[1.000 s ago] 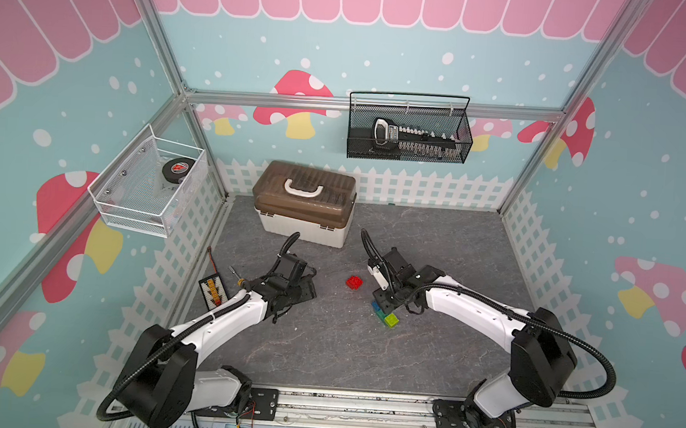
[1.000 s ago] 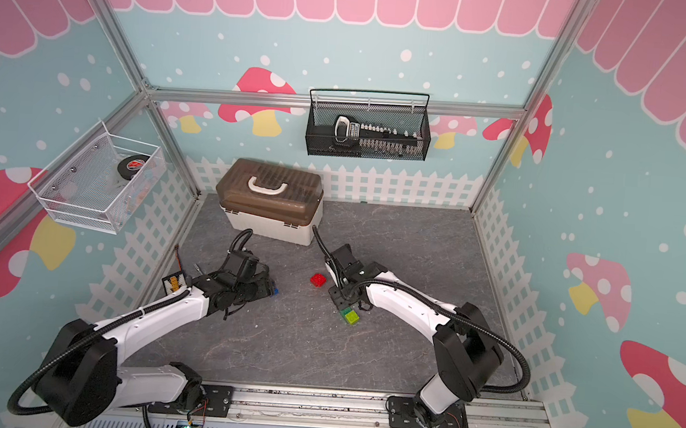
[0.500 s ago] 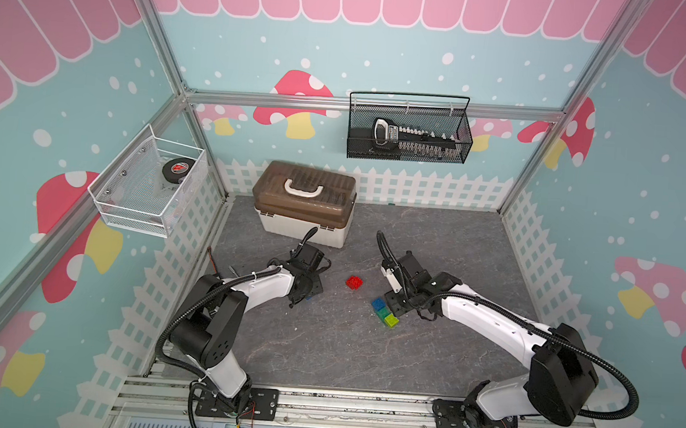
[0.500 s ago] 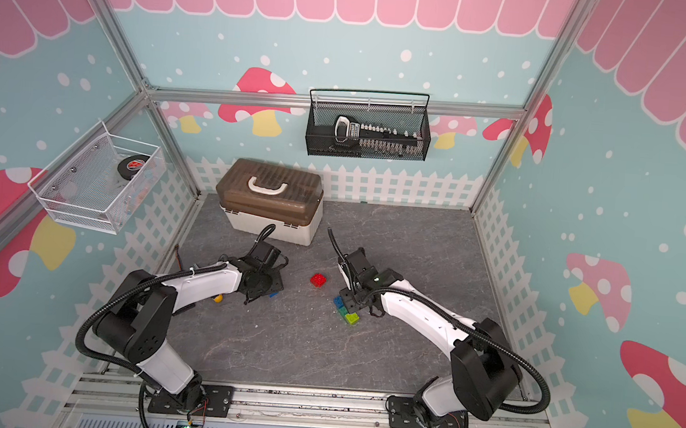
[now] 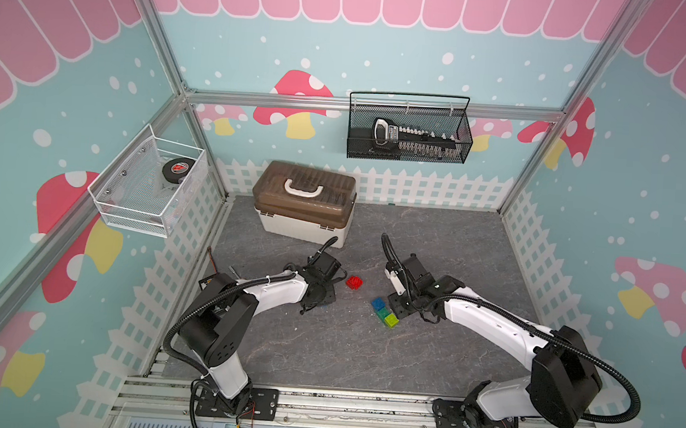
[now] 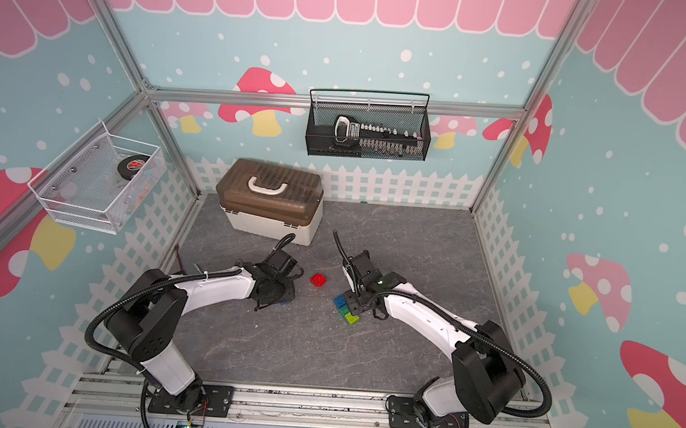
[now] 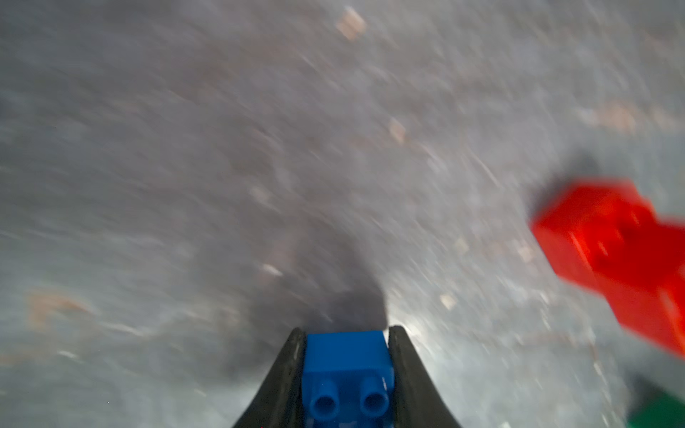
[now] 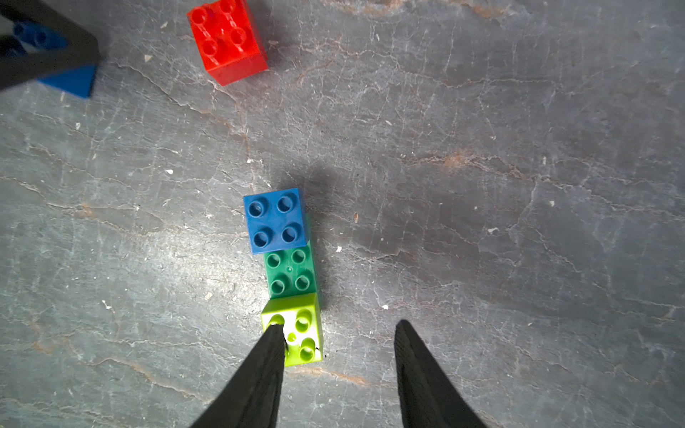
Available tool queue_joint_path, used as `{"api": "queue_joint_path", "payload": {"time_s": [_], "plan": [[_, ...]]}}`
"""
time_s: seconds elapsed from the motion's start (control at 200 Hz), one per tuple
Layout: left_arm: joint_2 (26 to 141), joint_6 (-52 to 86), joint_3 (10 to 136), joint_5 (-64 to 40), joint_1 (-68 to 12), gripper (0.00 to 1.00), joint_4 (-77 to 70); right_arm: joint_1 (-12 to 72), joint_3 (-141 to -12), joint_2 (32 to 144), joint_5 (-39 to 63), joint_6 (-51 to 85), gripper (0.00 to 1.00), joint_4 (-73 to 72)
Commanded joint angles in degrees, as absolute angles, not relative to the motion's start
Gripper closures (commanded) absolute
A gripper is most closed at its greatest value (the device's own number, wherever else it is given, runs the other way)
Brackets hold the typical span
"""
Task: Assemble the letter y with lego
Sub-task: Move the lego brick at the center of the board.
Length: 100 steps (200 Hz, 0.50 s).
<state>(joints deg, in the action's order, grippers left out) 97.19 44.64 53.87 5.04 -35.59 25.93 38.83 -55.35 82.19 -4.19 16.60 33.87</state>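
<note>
Gripping a blue brick [image 7: 346,367] tight in our left claw [image 7: 346,329], ready to carry it, we hold our right claw [image 8: 339,325] open with one finger [image 8: 259,370] above the lime brick [image 8: 302,333], maybe to steady the brick row [image 5: 384,312] lying at four o'clock from the red brick [image 5: 354,282].
</note>
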Motion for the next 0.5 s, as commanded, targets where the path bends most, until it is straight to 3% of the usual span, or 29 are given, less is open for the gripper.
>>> {"api": "queue_joint_path", "payload": {"time_s": [0.0,0.315,0.495], "plan": [[96.8,46.5,54.4,2.1,-40.1,0.73,28.4,38.5,-54.3,81.2,-2.8,17.1,0.51,32.9],[97.9,46.6,55.6,0.1,-46.8,0.72,31.6,38.5,-53.9,82.6,-1.7,16.5,0.51,32.4],[97.7,45.9,56.3,-0.1,-46.9,0.48,32.0,38.5,-54.1,83.6,-0.5,16.5,0.50,31.8]]}}
